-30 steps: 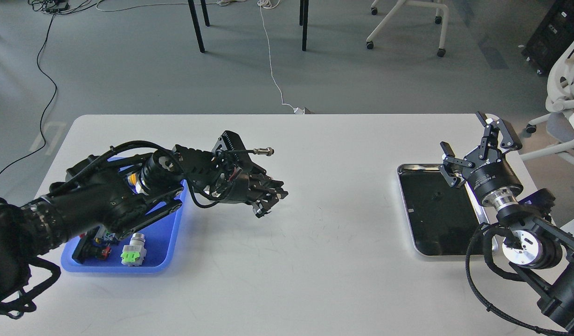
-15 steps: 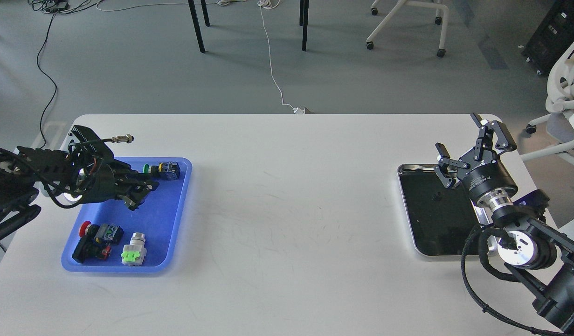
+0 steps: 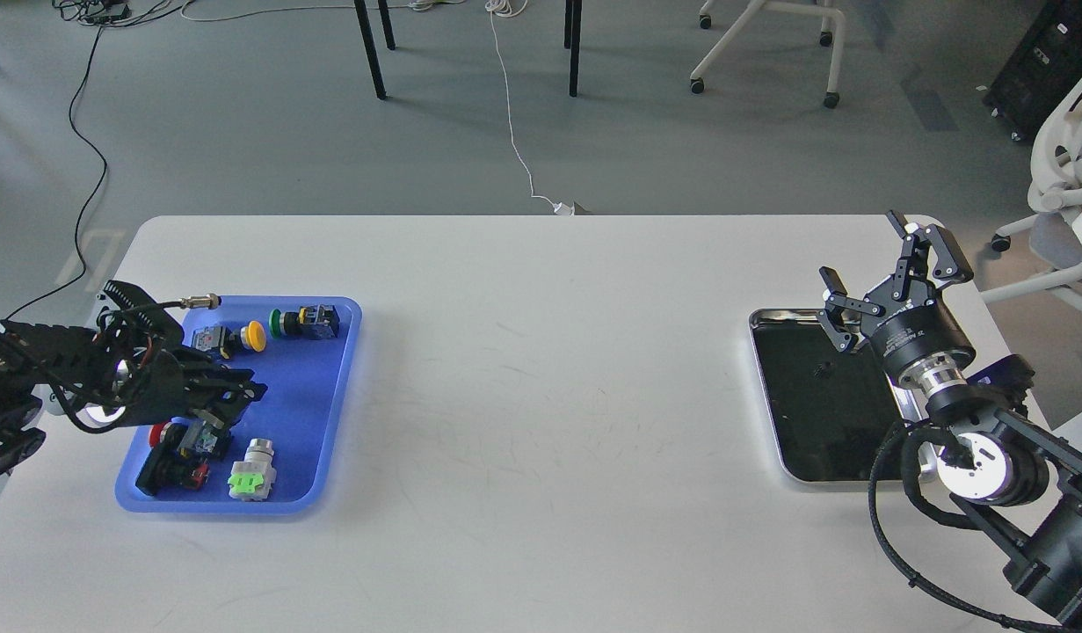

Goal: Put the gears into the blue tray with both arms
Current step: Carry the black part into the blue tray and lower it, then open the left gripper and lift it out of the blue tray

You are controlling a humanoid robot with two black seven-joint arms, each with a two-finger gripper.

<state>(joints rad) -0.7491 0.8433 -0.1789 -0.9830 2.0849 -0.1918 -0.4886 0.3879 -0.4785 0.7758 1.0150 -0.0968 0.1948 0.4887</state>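
The blue tray lies at the table's left and holds several coloured-capped push-button switches. My left gripper hovers low over the tray's left half, just above the red-capped switch. It looks dark and its fingers cannot be told apart, so nothing can be made out between them. One small black gear lies in the black-bottomed, silver-rimmed tray at the right. My right gripper stands open and empty above that tray's far right corner, a little beyond the gear.
In the blue tray are a yellow-capped switch, a green-capped switch and a silver switch with a green base. Chairs and table legs stand on the floor beyond the table's far edge.
My left arm swung from the table's middle back to the left and now sits low over the blue tray, uncovering the yellow-capped switch. The right gripper shifted slightly left and stays open.
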